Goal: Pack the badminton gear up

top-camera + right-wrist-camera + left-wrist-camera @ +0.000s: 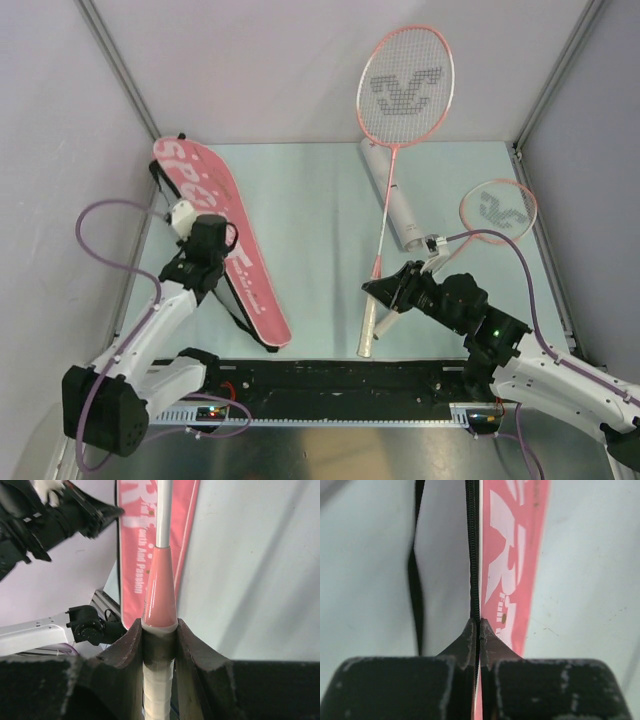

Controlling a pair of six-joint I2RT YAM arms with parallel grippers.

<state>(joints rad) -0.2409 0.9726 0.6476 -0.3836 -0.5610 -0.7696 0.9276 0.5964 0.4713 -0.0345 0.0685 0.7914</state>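
Observation:
The pink "SPORT" bag [215, 225] lies slanted on the left of the table, its black strap [232, 310] beside it. My left gripper [210, 278] is shut on the bag's black zipper edge [475, 555]; the jaws [479, 625] meet on it. My right gripper [385, 297] is shut on one racket's pale handle [159, 680], just below the pink cone [160, 590]. That racket's head [405, 85] shows against the back wall. A second racket [498, 210] lies at the right. The white tube [395, 195] lies under the held racket's shaft. No shuttlecocks are visible.
Grey walls with metal posts close in the table on the left, back and right. A black rail [340, 380] runs along the near edge between the arm bases. The left arm [55, 515] shows at the top left of the right wrist view.

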